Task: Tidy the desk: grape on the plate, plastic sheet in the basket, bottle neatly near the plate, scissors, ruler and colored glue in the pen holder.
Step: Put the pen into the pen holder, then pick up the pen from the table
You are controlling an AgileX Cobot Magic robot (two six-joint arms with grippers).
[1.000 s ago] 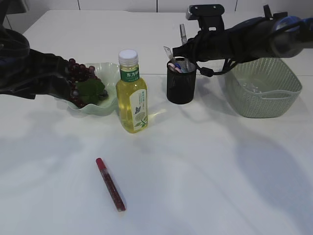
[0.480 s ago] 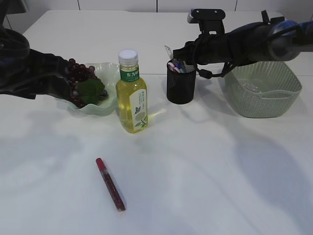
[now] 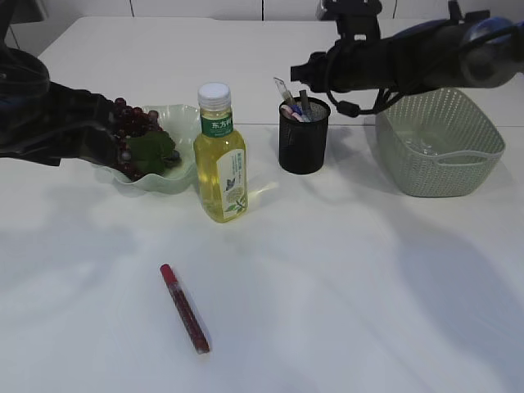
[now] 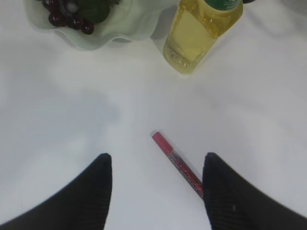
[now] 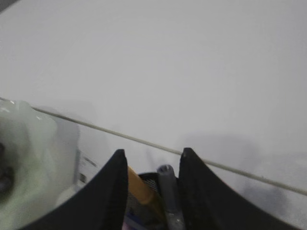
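Observation:
A red glue tube (image 3: 185, 309) lies flat on the table at the front; the left wrist view shows it too (image 4: 176, 163). The grapes (image 3: 131, 123) are on the pale green plate (image 3: 176, 180). The yellow bottle (image 3: 219, 155) stands upright right of the plate. The black pen holder (image 3: 303, 143) holds scissors (image 3: 291, 110), a clear ruler (image 3: 282, 88) and a grey tube (image 5: 168, 191). My right gripper (image 5: 152, 152) is open just above the holder, with the grey tube's top free below its fingers. My left gripper (image 4: 156, 160) is open and empty, high above the table near the plate.
A pale green mesh basket (image 3: 442, 160) stands at the right. Something clear shows faintly inside it. The left arm (image 3: 57, 123) covers part of the plate. The right arm (image 3: 409, 61) reaches over the basket's far side.
My right gripper lowered a grey tube into the pen holder, let it go and rose a little. The left arm has not moved.

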